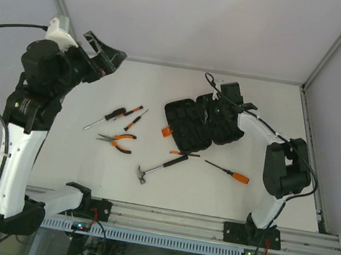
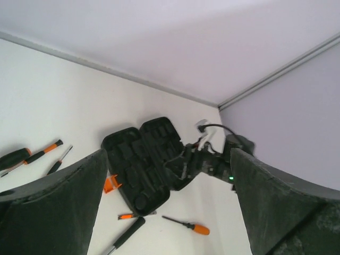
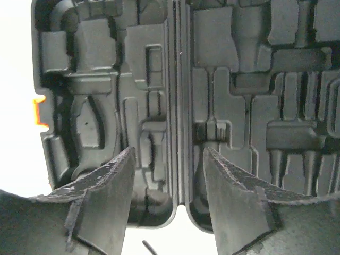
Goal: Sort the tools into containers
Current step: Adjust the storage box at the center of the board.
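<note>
The black tool case (image 1: 190, 127) lies open and flat at mid-table, its orange latch (image 1: 166, 130) on the left edge, its moulded slots empty. My right gripper (image 1: 215, 112) hovers open over the case's hinge (image 3: 178, 106), fingers (image 3: 101, 196) either side, holding nothing. My left gripper (image 1: 106, 53) is raised high at the far left, open and empty. Orange-handled pliers (image 1: 118, 140), a black-handled hammer (image 1: 160, 167) and screwdrivers (image 1: 114, 117) lie on the table left of and in front of the case. An orange-handled screwdriver (image 1: 228, 172) lies at front right.
A short orange screwdriver (image 1: 184, 153) lies against the case's front edge. In the left wrist view the case (image 2: 139, 159), my right gripper (image 2: 212, 162) and the orange-handled screwdriver (image 2: 187, 226) show far below. Walls enclose the table at back and right.
</note>
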